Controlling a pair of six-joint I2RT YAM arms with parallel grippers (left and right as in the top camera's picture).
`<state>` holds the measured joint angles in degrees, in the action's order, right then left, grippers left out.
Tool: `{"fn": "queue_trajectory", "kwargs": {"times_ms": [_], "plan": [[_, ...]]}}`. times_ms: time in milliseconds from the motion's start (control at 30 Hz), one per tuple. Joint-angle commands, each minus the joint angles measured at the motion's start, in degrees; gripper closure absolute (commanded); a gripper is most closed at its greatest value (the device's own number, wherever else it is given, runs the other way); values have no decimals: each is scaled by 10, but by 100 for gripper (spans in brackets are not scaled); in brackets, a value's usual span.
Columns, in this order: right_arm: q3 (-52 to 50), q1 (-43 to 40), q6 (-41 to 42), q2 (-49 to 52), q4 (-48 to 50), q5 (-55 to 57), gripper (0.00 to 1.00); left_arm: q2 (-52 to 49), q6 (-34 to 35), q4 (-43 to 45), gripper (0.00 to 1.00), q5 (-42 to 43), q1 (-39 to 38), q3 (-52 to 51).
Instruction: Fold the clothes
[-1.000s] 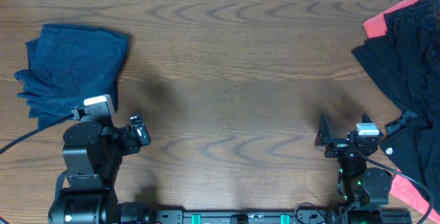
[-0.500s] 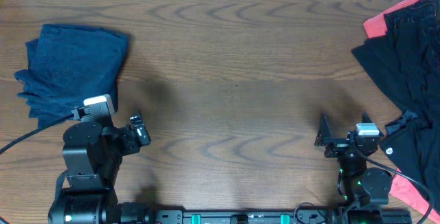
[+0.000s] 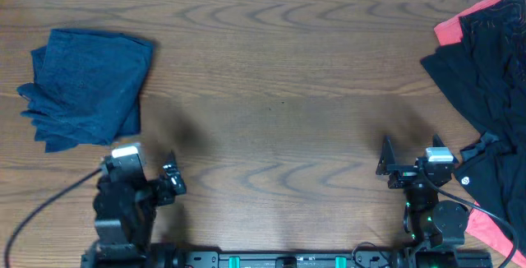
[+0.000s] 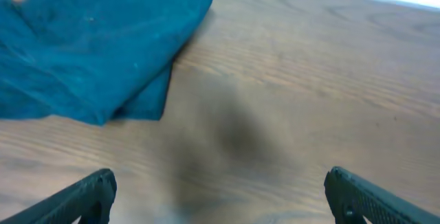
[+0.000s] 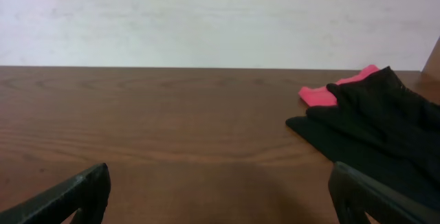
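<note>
Okay, left gripper [image 4: 218,200] is hanging well above the wooden table [image 3: 271,95], fingers spread wide, gripping nothing. Navy clothes [image 3: 86,83] are lying in a folded stack at the table's far left, just ahead of that gripper. Right gripper [image 5: 220,203] is also gaping wide, empty. Black clothes [image 3: 489,95] are lying heaped at the right edge, overlapping a coral-red piece [image 3: 457,23].

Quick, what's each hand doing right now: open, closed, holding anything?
Left hand: open, fingers spread wide, holding nothing.
Right hand: open, fingers spread wide, holding nothing.
</note>
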<state>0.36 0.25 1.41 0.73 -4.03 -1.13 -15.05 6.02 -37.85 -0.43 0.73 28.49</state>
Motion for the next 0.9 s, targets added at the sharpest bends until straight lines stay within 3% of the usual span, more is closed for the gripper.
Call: {"fn": "queue_trajectory", "kwargs": {"times_ms": [0, 167, 467, 867], "plan": [[-1, 5, -4, -3, -2, -4, 1, 64, -7, 56, 2, -7, 0, -74], [-1, 5, -4, -3, -2, -4, 1, 151, -7, 172, 2, -7, 0, -179], [-1, 5, -4, -3, -2, -4, 1, 150, -25, 385, 2, -7, 0, -283], [-1, 5, -4, -3, -2, -4, 1, 147, -43, 338, 2, 8, 0, -283]]}}
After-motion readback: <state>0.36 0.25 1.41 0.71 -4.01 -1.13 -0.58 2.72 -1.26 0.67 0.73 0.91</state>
